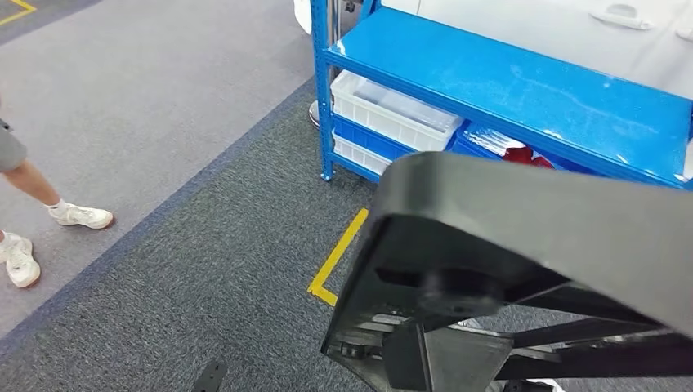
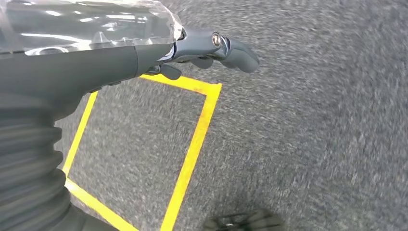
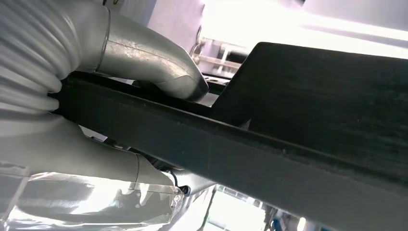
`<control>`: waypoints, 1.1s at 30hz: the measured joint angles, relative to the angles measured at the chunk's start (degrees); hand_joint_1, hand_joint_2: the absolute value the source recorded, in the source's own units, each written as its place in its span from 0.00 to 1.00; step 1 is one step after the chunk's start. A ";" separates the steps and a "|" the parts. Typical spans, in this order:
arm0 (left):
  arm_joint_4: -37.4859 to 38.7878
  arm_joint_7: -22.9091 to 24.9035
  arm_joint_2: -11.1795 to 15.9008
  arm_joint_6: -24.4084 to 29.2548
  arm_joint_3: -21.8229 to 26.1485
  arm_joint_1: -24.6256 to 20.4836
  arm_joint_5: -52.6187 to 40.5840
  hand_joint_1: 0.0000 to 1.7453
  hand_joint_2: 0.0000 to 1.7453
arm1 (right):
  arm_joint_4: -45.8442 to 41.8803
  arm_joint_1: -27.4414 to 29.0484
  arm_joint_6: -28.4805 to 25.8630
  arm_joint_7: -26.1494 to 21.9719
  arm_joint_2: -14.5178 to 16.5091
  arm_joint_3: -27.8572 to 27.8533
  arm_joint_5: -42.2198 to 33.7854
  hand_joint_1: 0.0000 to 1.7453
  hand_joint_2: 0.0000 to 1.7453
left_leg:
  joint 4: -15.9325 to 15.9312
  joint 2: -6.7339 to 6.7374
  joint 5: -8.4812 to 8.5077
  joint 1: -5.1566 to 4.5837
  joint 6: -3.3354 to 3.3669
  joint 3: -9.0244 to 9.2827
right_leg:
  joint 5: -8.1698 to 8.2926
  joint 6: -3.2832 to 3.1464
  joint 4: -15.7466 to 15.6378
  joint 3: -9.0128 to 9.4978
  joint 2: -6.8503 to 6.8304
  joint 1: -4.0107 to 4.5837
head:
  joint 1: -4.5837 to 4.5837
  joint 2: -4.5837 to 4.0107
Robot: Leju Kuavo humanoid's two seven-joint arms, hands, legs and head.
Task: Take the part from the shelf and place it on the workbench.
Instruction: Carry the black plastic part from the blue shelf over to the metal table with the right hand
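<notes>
A large black plastic part (image 1: 531,237) hangs close in front of me in the head view, tilted, with its ribbed underside facing me, and it covers the lower right of the scene. My right hand (image 3: 57,139) grips it, with the thumb (image 3: 154,62) on one side of a black bar of the part (image 3: 308,110) and the fingers on the other. The blue shelf (image 1: 507,82) stands just beyond the part. My left hand (image 2: 144,57) hangs over the grey carpet with nothing in it, fingers loosely apart.
Under the shelf's top board sit a white bin (image 1: 392,110), a blue bin (image 1: 368,139) and something red (image 1: 523,153). Yellow floor tape (image 1: 335,261) marks a corner before the shelf; the yellow tape (image 2: 192,149) lies below my left hand. A person's legs (image 1: 24,180) stand far left.
</notes>
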 joint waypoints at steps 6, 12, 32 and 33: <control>0.00 -0.13 0.01 0.18 0.02 0.08 0.05 0.00 1.00 | 0.02 -0.03 0.58 -0.01 0.34 -0.34 -0.15 1.00 1.00 | -3.66 3.87 2.46 0.55 -0.56 3.29 | -0.54 0.56 0.63 -0.05 -5.10 0.14 | 0.00 -0.01; 0.00 0.09 0.00 0.25 0.02 0.01 0.04 0.00 1.00 | -0.01 -0.29 0.99 -0.07 0.35 -0.73 -0.25 1.00 1.00 | -9.61 3.58 4.16 0.14 1.87 5.68 | -1.54 2.46 1.41 0.11 -6.76 0.23 | 0.00 -0.01; 0.00 0.14 -0.13 0.46 0.00 -0.20 0.32 0.00 1.00 | 1.71 -5.67 1.57 1.13 0.42 -1.39 -3.20 1.00 1.00 | 5.47 1.09 -2.03 0.26 -0.44 -2.73 | -1.02 0.35 1.17 -0.14 -1.41 0.00 | -0.02 -0.01; 0.00 0.13 -0.13 0.48 0.00 -0.10 0.38 0.00 1.00 | 1.89 -5.63 1.52 1.08 0.41 -1.39 -3.27 1.00 1.00 | 7.05 1.33 -2.35 0.31 -0.52 -3.30 | -1.07 0.32 1.19 -0.15 -2.35 0.08 | -0.02 -0.01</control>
